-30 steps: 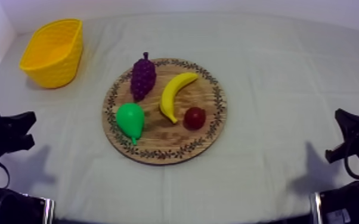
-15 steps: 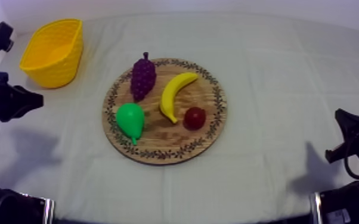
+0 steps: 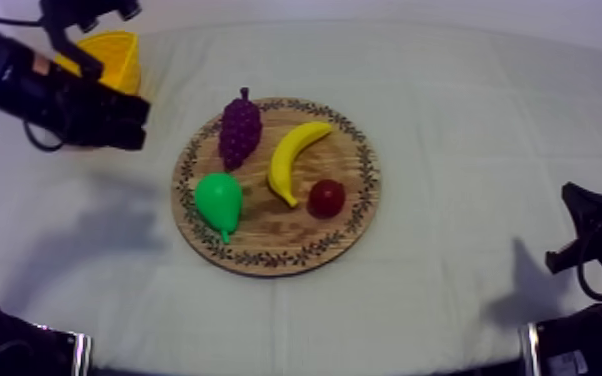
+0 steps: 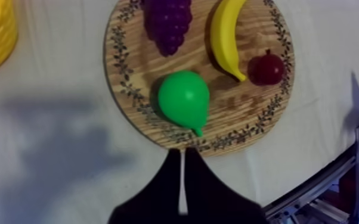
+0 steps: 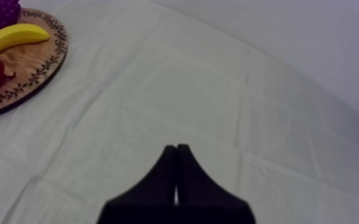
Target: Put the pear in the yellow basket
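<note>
Green pear point(image 3: 219, 199), yellow banana point(image 3: 294, 160), purple grapes point(image 3: 240, 128), leaf-patterned board point(image 3: 360, 215) rim.

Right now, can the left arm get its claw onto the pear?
Probably yes: the left claw, shut, hangs off the wooden board on the pear side; nothing lies between them; grapes and banana sit clear of the pear. It must open first.
</note>
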